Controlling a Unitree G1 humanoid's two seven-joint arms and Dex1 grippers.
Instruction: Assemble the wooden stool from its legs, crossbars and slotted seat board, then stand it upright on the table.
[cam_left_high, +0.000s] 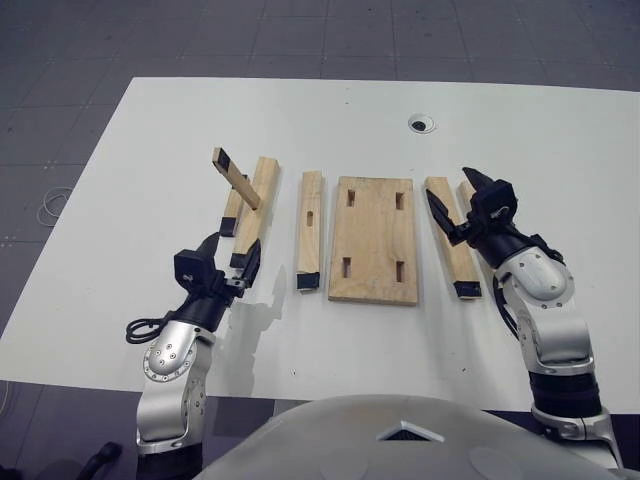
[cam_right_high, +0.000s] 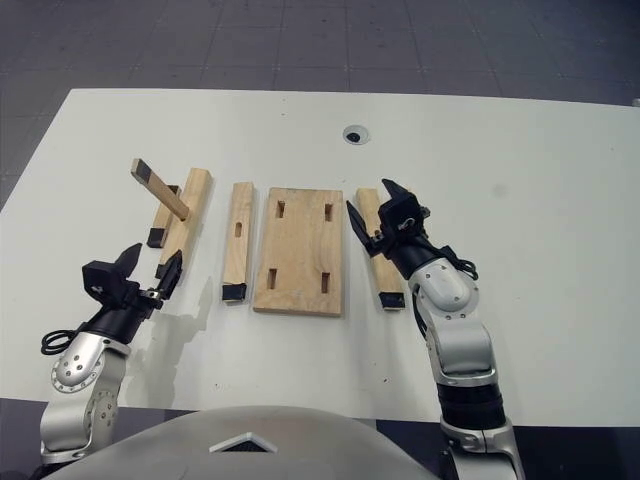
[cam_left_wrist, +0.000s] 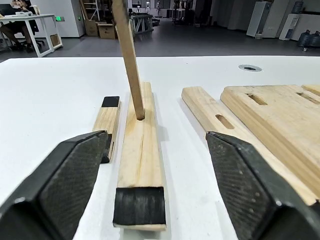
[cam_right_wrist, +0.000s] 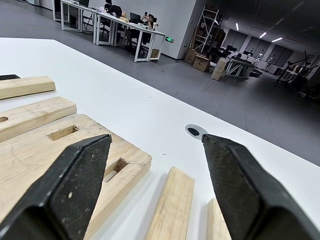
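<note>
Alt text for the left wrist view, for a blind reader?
The open left gripper frames a black-capped wooden leg lying on the white table, with a thin crossbar standing tilted in its slot. Another slotted leg and the slotted seat board lie beside it.

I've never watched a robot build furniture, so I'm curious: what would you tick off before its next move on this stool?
1. The left gripper open and empty: ok. It sits at the near end of the slotted leg.
2. The right gripper open and empty: ok. It is over the two wooden pieces on the right.
3. The seat board flat, four slots up: ok.
4. The crossbar fully seated in the slotted leg: cannot tell. It stands tilted in the slot.
5. The middle leg free to grasp: ok. It lies apart from its neighbours.
</note>
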